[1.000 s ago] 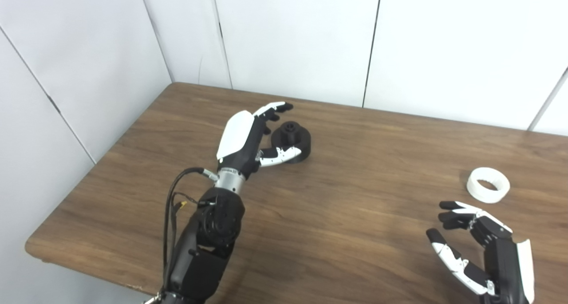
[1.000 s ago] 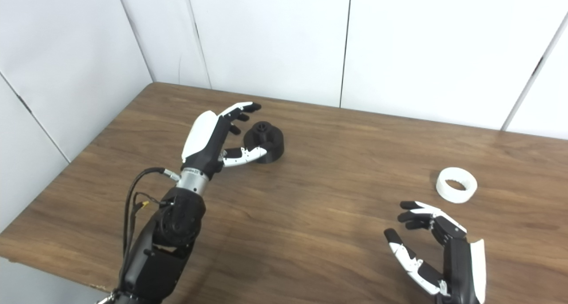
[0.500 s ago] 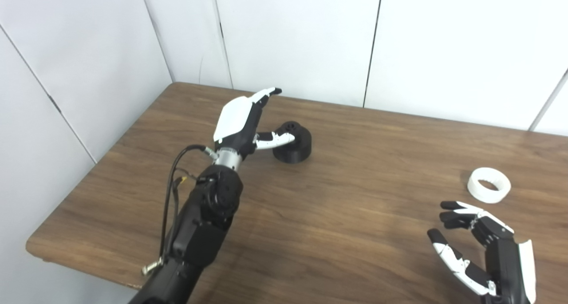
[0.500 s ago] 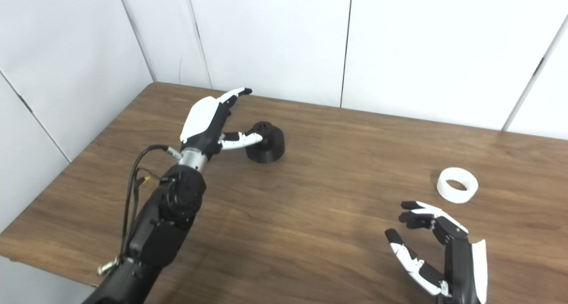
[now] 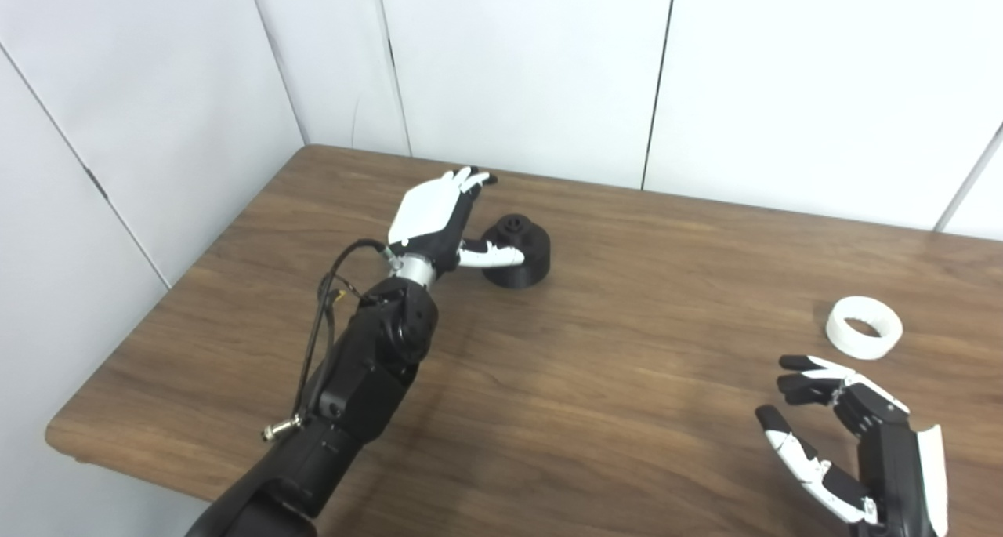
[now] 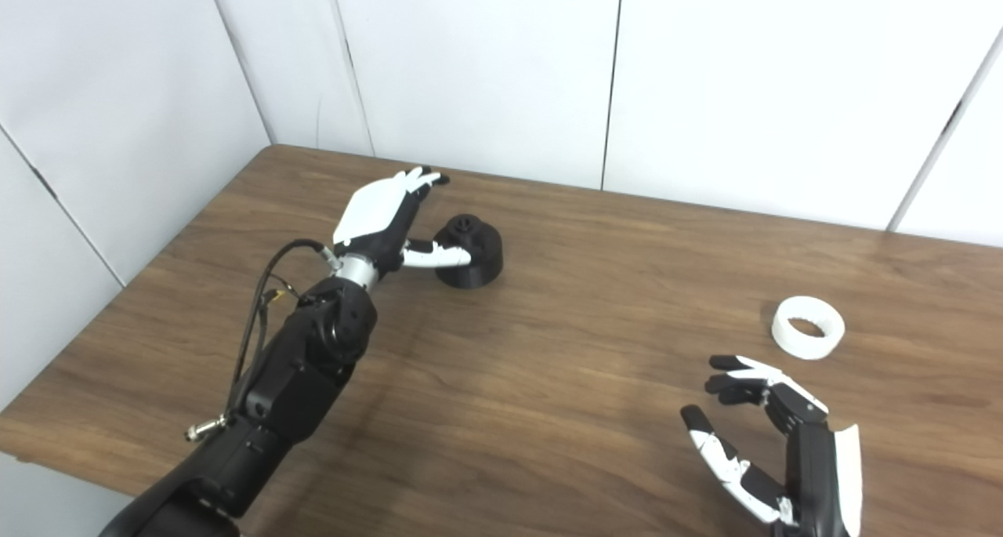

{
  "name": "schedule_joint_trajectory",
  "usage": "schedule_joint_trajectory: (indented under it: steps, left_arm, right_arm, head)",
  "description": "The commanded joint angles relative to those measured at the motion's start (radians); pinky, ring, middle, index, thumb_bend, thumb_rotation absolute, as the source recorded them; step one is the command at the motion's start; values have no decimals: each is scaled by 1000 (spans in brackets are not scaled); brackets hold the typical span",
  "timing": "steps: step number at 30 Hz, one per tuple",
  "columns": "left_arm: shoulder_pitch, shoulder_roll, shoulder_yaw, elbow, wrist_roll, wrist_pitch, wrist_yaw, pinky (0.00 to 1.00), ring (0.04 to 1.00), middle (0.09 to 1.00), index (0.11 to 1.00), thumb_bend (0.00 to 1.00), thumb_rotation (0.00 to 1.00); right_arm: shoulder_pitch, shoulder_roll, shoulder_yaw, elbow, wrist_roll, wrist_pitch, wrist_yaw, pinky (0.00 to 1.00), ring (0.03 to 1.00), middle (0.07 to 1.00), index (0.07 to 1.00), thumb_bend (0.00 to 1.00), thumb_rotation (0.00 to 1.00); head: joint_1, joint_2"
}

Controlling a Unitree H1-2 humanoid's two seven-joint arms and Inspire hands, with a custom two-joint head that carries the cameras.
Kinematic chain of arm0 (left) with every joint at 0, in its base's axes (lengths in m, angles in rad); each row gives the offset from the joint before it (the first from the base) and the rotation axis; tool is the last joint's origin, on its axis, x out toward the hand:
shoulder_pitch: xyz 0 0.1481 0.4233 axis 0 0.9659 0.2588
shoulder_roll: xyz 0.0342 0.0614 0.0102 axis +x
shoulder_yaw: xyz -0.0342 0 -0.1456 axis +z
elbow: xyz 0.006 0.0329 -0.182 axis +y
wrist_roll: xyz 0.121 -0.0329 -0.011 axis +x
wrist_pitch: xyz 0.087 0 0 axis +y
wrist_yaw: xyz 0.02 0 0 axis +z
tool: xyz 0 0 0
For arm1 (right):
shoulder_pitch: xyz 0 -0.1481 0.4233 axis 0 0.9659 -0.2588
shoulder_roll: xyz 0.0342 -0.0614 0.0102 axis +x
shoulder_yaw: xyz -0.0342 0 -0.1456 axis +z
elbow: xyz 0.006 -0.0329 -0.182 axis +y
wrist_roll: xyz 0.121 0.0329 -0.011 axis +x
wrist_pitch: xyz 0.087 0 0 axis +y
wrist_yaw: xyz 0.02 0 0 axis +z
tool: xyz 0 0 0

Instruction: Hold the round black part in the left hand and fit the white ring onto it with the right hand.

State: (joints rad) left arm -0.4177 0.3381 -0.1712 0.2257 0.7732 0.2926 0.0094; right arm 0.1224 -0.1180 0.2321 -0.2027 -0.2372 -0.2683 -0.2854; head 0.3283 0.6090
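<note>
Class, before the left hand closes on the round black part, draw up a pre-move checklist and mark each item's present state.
1. Black part upright on table: ok.
2. Left hand open: ok.
3. Fingers behind the part, thumb in front: cannot tell.
4. Part already gripped: not ok.
5. White ring lying free on the table: ok.
6. Right hand open, short of the ring: ok.

Bright even overhead light, soft faint shadows on table (image 5: 595,380), white walls slightly overexposed, mild overall softness
</note>
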Motion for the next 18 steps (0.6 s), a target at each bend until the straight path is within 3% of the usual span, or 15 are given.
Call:
schedule_joint_trajectory:
  steps: [1, 10, 18]
  left_arm:
    - [-67, 39, -16, -9, 35, 26, -19, 893, 1000, 999, 879, 1000, 607]
    - [-75, 62, -62, 7, 31, 83, -100, 958, 1000, 1000, 872, 1000, 656]
    - [-71, 63, -78, 25, 16, 89, -124, 988, 1000, 1000, 853, 1000, 664]
  right_arm:
    - [49, 66, -25, 15, -9, -15, -9, 527, 597, 657, 499, 500, 166]
    - [50, 73, -23, 11, -21, -2, -10, 528, 596, 658, 499, 500, 167]
    - [45, 74, -22, 16, -21, -6, -11, 514, 585, 651, 499, 500, 167]
  head:
    - [0, 0]
    - [-7, 2]
    - [-9, 7]
